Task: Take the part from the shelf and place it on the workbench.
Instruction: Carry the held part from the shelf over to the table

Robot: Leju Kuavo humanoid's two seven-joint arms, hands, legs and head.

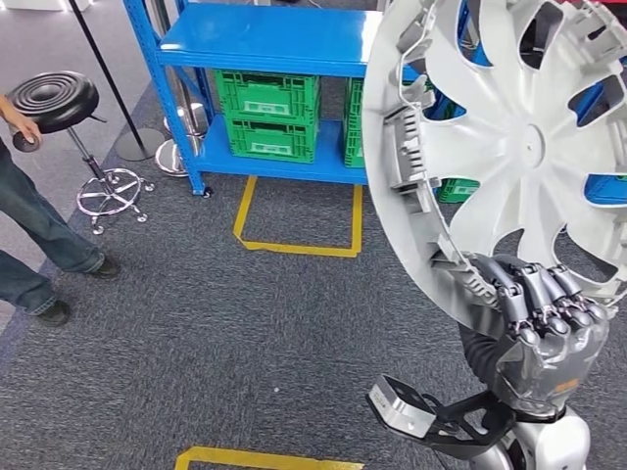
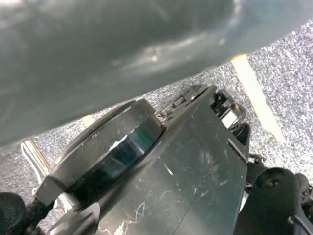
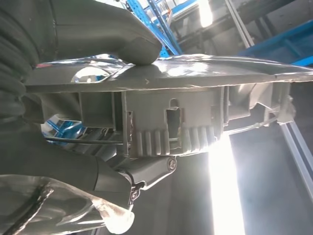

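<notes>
Person (image 1: 29, 225) stands far left by a stool (image 1: 55, 98); open carpet (image 1: 221, 333) in the middle. Blue shelf (image 1: 266, 44) w/ green crates (image 1: 269, 113) behind. R hand (image 1: 544, 328) fingers clamped on wheel cover (image 1: 510, 147) lower rim, held upright at right. L hand: can't tell.

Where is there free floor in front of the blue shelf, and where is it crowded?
Bare grey carpet lies open between the yellow tape outline below the blue shelf and the person's shoes at the left. The left is crowded: a black stool and the person. At the right, the right robot hand holds the white wheel cover, blocking that side.
</notes>
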